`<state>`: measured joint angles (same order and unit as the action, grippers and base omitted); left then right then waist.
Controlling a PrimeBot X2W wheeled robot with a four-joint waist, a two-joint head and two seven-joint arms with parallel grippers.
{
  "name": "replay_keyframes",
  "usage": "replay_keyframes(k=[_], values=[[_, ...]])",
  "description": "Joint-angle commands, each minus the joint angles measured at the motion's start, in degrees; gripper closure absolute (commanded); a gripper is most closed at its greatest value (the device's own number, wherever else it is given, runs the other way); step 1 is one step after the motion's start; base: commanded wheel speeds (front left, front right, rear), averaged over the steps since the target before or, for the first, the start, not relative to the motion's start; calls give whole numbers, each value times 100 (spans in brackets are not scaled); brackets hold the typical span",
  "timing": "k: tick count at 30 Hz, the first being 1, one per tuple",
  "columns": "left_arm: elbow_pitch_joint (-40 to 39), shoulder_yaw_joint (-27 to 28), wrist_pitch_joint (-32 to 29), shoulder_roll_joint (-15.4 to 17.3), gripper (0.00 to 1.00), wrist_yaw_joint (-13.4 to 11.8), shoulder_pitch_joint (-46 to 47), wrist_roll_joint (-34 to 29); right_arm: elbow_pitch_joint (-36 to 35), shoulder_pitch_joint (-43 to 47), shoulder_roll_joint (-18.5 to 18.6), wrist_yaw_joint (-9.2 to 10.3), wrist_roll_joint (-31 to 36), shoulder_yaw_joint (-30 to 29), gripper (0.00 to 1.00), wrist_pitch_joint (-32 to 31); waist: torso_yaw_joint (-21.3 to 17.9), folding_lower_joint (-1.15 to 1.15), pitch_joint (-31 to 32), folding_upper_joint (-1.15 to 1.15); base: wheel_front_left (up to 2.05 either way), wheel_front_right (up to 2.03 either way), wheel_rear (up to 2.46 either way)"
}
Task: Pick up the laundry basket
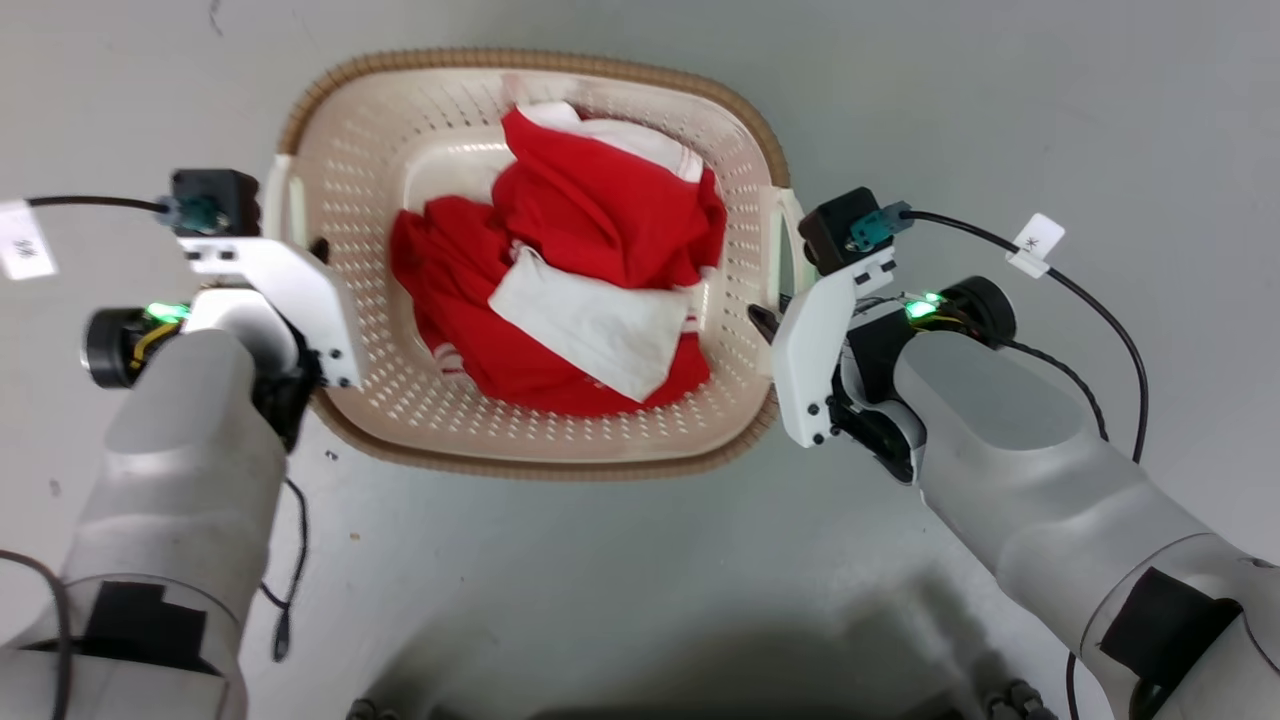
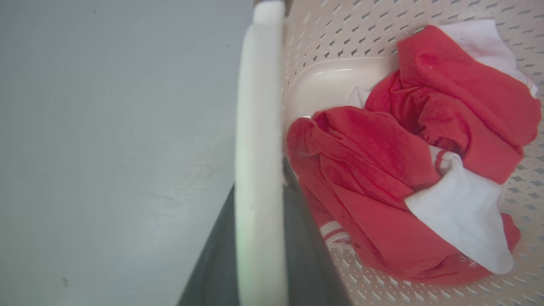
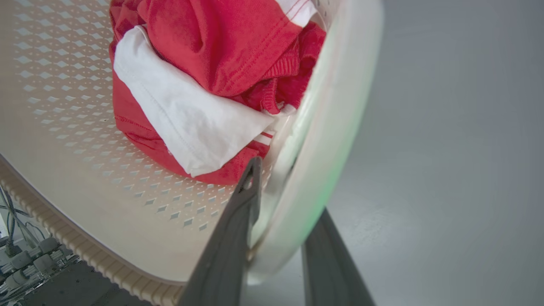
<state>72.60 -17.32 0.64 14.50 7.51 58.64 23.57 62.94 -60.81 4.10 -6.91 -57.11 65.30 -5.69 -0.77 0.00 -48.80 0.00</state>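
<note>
The basket (image 1: pixel 560 425) sits on the floor (image 1: pixel 640 560) straight ahead, its long axis running left to right between the arms. The left gripper (image 2: pixel 259 174) and right gripper (image 3: pixel 289 185) each look clamped on a side handle, equally near.

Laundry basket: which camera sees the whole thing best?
The head view: it looks down on the whole laundry basket, rim nearly all round, clothes inside. The left wrist view shows its left handle and some inner wall up close; the right wrist view shows its right handle, wall and a stretch of rim.
</note>
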Motion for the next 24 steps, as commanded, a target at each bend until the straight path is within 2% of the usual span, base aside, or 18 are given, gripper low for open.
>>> replay_keyframes(k=[1, 14, 24], values=[[-37, -73, -116, -206, 100, -5, -56, 55, -103, -64, -223, -106, -76, 46, 100, -21, -12, 0, 226, 0, 0, 0, 0], [-21, -348, -629, -598, 100, 13, -432, 653, 317, 171, -242, -106, -507, 72, 100, -426, -134, 0, 1374, 0, 0, 0, 0], [21, -502, -1079, -771, 100, 26, -783, 1008, 323, 490, -259, -107, -1001, 156, 100, -1279, -231, 0, 2288, 0, 0, 0, 0]])
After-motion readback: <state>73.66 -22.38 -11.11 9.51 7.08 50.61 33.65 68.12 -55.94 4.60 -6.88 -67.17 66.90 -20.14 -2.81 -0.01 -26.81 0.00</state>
